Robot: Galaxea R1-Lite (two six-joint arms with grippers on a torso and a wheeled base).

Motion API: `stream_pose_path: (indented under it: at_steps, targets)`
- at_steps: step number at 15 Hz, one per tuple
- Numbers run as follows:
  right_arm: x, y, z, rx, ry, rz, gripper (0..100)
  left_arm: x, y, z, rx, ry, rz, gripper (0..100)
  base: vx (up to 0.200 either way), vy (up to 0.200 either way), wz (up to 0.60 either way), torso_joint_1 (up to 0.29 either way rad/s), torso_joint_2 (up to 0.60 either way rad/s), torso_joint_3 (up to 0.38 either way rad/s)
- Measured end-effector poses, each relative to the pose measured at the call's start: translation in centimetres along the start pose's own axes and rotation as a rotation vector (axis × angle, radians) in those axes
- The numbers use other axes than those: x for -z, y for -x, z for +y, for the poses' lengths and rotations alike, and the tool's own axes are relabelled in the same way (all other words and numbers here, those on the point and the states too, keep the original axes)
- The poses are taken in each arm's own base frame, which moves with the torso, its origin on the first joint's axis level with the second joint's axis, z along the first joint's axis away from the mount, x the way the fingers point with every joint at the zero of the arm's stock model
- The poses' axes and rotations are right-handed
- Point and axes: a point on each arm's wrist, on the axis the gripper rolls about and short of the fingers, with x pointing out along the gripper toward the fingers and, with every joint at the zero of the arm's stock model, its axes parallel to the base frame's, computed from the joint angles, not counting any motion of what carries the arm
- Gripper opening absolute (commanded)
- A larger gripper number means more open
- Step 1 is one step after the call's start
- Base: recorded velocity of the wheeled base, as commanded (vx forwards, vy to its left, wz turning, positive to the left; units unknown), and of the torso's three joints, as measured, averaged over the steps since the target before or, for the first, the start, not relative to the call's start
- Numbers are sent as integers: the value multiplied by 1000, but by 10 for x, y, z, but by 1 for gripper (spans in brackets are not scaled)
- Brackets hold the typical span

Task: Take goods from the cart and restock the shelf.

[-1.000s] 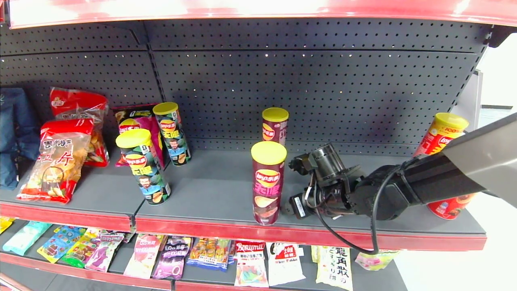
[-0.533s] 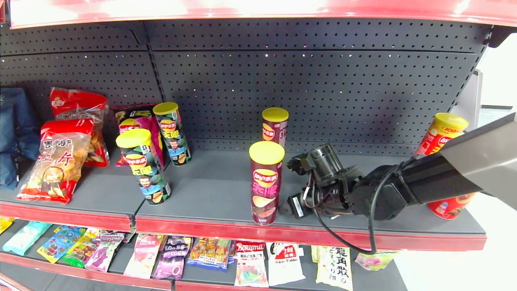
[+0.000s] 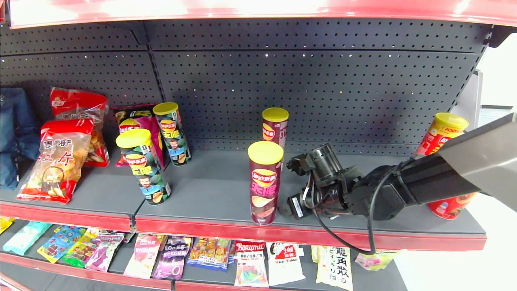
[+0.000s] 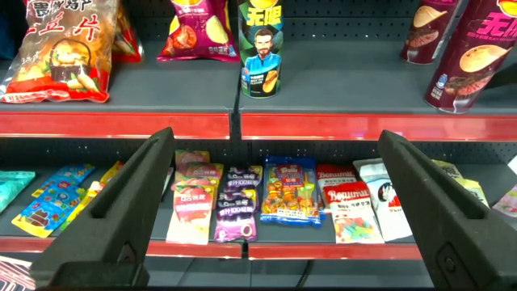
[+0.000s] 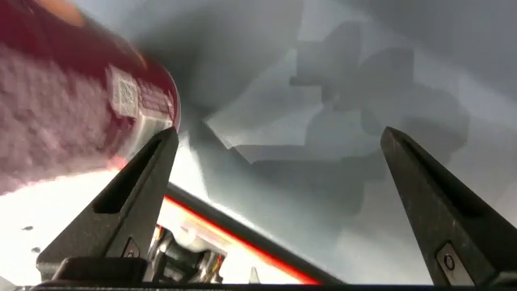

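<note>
Maroon crisp can (image 3: pixel 265 184) (yellow-lidded) has edged slightly left over the last second and stands upright at centre frame by the shelf's (image 3: pixel 210 194) front lip; the right gripper (image 5: pixel 279 137) beside it gapes wide, so placement looks done.

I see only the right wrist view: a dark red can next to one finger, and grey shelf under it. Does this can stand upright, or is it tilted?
Observer: In the head view the dark red can stands upright, close to the red front edge of the shelf.
Operator: Is anything behind it?
Observer: Yes, a second dark red can stands behind it, near the perforated back wall.
Operator: And the left gripper?
Observer: The left gripper is open and holds nothing. It faces the lower shelf with candy bags.
</note>
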Motion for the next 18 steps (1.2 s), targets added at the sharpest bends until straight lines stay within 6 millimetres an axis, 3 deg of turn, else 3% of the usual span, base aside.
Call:
stream_pose_path:
  at_steps: [3, 5, 13, 16, 18]
  targets:
    - [8, 11, -5, 6, -2, 15, 100, 0, 0, 0, 0, 0, 0, 100, 0, 0, 0, 0, 0, 0]
    - [14, 30, -11, 11, -8, 9, 100, 0, 0, 0, 0, 0, 0, 100, 0, 0, 0, 0, 0, 0]
    - [48, 142, -51, 8, 19, -155, 100, 0, 0, 0, 0, 0, 0, 100, 0, 0, 0, 0, 0, 0]
    - [87, 210, -74, -30, 80, -333, 100, 0, 0, 0, 0, 0, 0, 100, 0, 0, 0, 0, 0, 0]
    - [129, 251, -83, 3, 97, -480, 100, 0, 0, 0, 0, 0, 0, 100, 0, 0, 0, 0, 0, 0]
